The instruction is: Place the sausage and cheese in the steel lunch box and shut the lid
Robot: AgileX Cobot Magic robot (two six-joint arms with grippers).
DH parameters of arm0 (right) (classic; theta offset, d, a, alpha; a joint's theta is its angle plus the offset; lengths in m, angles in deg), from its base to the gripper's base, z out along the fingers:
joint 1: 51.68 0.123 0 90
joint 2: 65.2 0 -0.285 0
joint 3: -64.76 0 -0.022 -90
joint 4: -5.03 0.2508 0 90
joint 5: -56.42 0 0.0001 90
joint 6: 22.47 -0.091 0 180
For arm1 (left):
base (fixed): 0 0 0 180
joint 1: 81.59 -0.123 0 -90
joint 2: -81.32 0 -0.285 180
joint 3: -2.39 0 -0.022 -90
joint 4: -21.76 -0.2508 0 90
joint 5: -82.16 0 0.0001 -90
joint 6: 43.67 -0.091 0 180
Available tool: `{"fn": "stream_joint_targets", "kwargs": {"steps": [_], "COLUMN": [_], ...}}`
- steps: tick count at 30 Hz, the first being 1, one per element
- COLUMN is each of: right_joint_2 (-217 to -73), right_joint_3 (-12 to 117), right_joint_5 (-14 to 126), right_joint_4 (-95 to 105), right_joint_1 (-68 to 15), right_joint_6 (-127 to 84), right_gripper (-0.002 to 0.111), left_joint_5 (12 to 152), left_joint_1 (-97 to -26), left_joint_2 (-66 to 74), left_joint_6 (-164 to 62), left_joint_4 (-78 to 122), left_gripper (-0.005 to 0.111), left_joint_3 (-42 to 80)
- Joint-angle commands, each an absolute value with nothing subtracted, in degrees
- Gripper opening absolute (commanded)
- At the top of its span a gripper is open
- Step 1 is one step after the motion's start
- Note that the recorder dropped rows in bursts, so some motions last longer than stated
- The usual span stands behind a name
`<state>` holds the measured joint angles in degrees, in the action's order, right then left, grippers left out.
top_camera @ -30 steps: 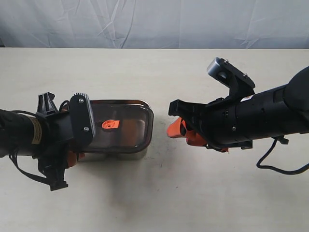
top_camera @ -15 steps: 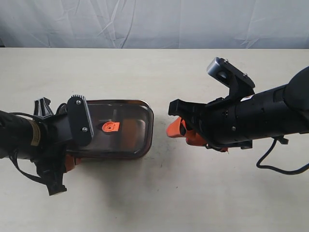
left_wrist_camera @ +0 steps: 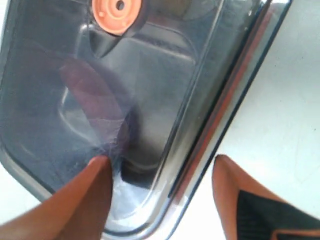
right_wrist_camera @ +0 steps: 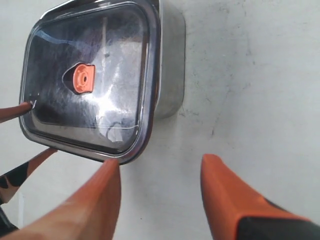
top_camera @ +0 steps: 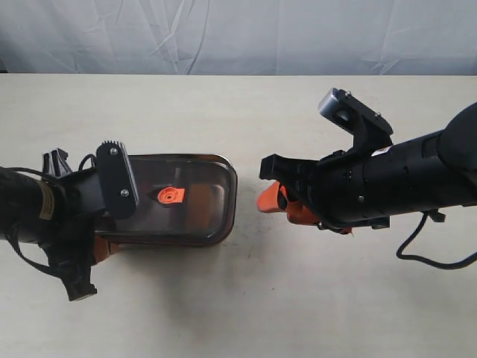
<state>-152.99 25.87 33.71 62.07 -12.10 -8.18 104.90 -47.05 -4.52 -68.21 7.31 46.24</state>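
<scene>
Smoky lid (top_camera: 200, 203) on steel lunch box (right_wrist_camera: 170, 65); left hand (left_wrist_camera: 161, 159), right hand (right_wrist_camera: 160, 160) spread, empty.

Just a plain beige table (top_camera: 246, 298) with a wrinkly pale grey-blue cloth backdrop (top_camera: 223, 33) hung behind, soft even light.

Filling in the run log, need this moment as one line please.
lid: on steel lunch box | left end effector: open, straddling lid edge | right end effector: open, over table, apart from box
</scene>
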Motion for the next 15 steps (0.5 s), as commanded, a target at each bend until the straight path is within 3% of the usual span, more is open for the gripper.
{"fn": "stream_joint_targets", "kwargs": {"steps": [1, 7, 9, 11, 13, 15], "right_joint_2": [-152.9, -152.9, -152.9, -152.9, -153.3, -153.8], "right_joint_3": [25.6, 25.6, 25.6, 25.6, 25.6, 25.6], "right_joint_5": [34.1, 32.7, 31.0, 31.0, 32.3, 34.8], "right_joint_4": [62.1, 62.2, 62.2, 61.7, 62.2, 62.4], "right_joint_1": [-12.2, -12.2, -12.1, -10.3, -7.9, -5.1], "right_joint_6": [-7.4, -7.4, -7.4, -7.4, -7.4, -7.4], "right_gripper": [0.049, 0.048, 0.039, 0.018, 0.0, 0.0], "left_joint_5": [106.8, 108.8, 110.1, 110.9, 110.9, 111.5], "left_joint_1": [-47.2, -47.2, -47.2, -47.2, -47.2, -47.2], "left_joint_2": [-2.0, -0.1, 0.6, 1.7, 3.0, 4.7], "left_joint_6": [-67.8, -67.8, -67.7, -67.7, -67.7, -67.6], "left_joint_4": [8.2, 6.3, 5.1, 5.1, 5.2, 5.4], "left_gripper": [0.056, 0.056, 0.056, 0.052, 0.041, 0.025], "left_joint_3": [45.8, 45.8, 45.8, 45.8, 45.7, 45.3]}}
